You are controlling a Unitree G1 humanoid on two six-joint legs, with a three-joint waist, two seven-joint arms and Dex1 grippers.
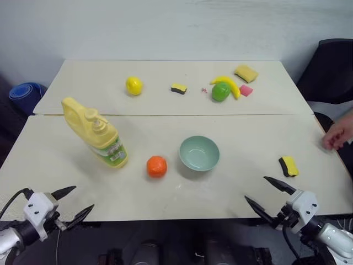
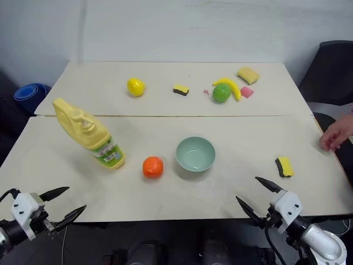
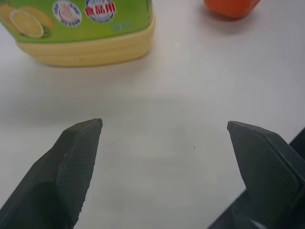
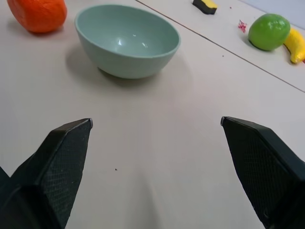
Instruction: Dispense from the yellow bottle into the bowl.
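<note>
Yellow bottle (image 1: 95,132) left of orange (image 1: 156,166), bowl (image 1: 199,153); left gripper (image 1: 74,203), right gripper (image 1: 269,195) both spread wide, empty.

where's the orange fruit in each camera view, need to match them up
Left eye view: orange fruit sits near the table's front, between the yellow bottle and the bowl.
Right eye view: same spot, just left of the bowl.
Left wrist view: cut off at the top edge, right of the bottle's base.
Right wrist view: top left corner, beside the bowl.
Shared landmark: the bowl, or the bottle in the left wrist view.
</note>
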